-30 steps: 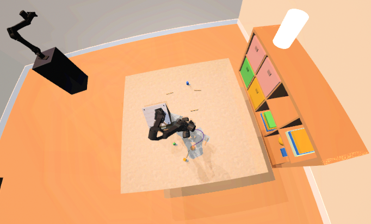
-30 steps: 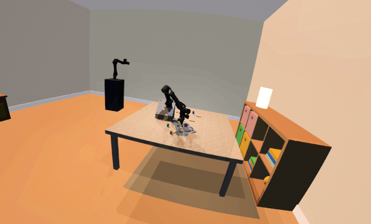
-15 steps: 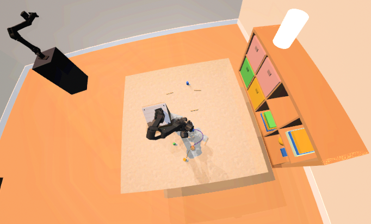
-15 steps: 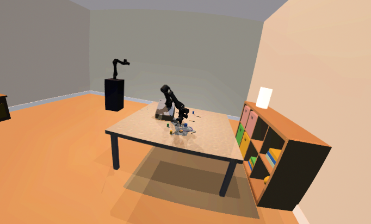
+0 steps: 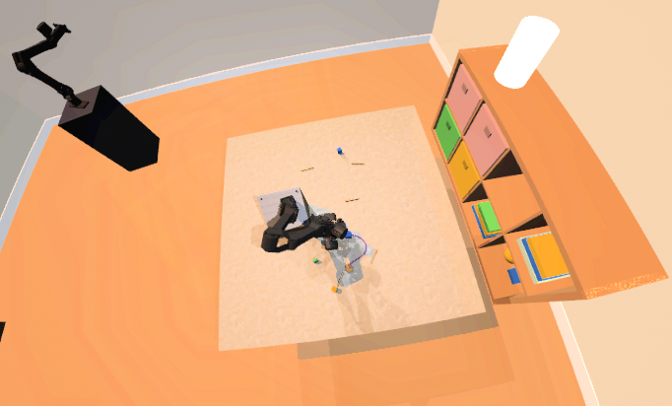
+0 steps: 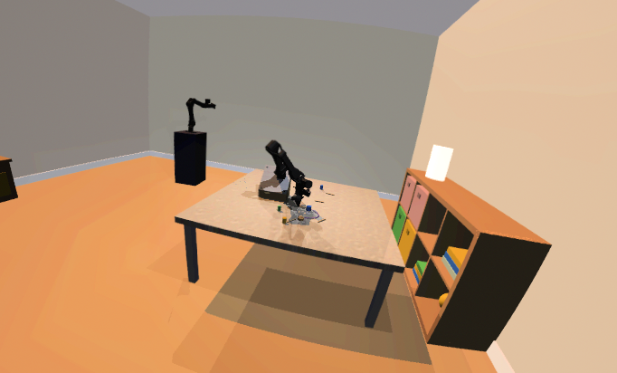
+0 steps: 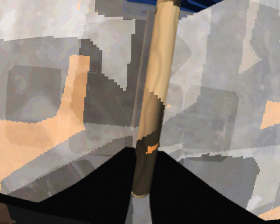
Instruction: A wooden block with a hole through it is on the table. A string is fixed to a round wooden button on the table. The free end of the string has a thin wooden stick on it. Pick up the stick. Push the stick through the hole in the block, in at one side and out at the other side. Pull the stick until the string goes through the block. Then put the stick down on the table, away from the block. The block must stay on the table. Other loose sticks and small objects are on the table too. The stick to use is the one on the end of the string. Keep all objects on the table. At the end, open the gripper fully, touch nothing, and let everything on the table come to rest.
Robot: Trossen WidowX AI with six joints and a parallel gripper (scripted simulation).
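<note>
The blue block (image 5: pixel 348 236) (image 6: pixel 308 208) (image 7: pixel 191 4) stands on the table, cut by the top edge in the wrist view. My gripper (image 7: pixel 142 159) (image 6: pixel 296 204) is shut on the near end of the wooden stick (image 7: pixel 161 60). The stick runs from the fingertips up to the block; whether its far end is still in the hole is hidden. The purple string (image 5: pixel 365 245) (image 6: pixel 317 213) curves from beside the block to the round wooden button (image 5: pixel 349 268) (image 6: pixel 300 217). In the top view the arm hides the fingertips.
Loose sticks (image 5: pixel 352 200) (image 5: pixel 307 169) (image 5: pixel 358 164) lie farther back. A green object (image 5: pixel 314 260) and an orange object (image 5: pixel 334 289) stand left of the button. A small blue object (image 5: pixel 339 151) (image 6: pixel 321 187) stands at the back.
</note>
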